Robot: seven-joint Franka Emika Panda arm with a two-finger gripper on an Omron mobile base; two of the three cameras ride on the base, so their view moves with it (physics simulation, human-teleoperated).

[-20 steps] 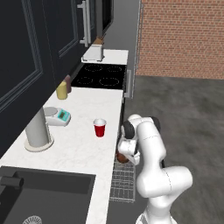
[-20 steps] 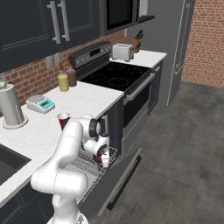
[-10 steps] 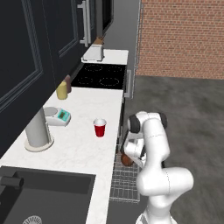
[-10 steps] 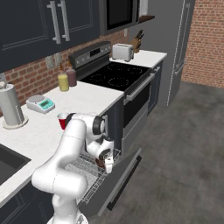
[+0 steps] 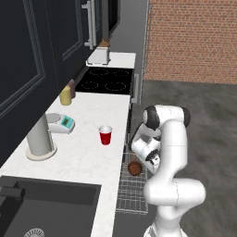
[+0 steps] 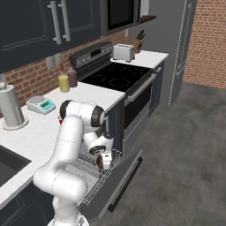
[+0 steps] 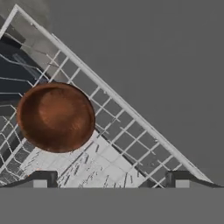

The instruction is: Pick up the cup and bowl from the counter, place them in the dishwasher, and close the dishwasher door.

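The dark brown bowl (image 7: 56, 117) lies on the grey wire rack (image 7: 131, 140) of the dishwasher, left of the line between my fingertips and clear of both. My gripper (image 7: 111, 179) is open with nothing between its fingers, just above the rack (image 5: 132, 196). From the left base view the bowl (image 5: 134, 168) sits beside my gripper (image 5: 148, 159), beyond the counter's edge. The red cup (image 5: 105, 135) stands upright on the white counter (image 5: 83, 162), apart from the arm. The dishwasher door (image 6: 121, 181) hangs open and down under the pulled-out rack (image 6: 86, 178).
On the counter stand a paper towel roll on a holder, a small scale (image 5: 61, 123) and a yellow bottle (image 5: 65, 96). The black sink (image 5: 41, 208) is at the near end. Farther along are the stovetop (image 5: 104, 81) and a toaster (image 5: 98, 56). Open grey floor (image 6: 185, 154) lies right.
The gripper came down to the rack with the bowl, then opened and let it go. The bowl now rests on the rack. The cup has not moved.
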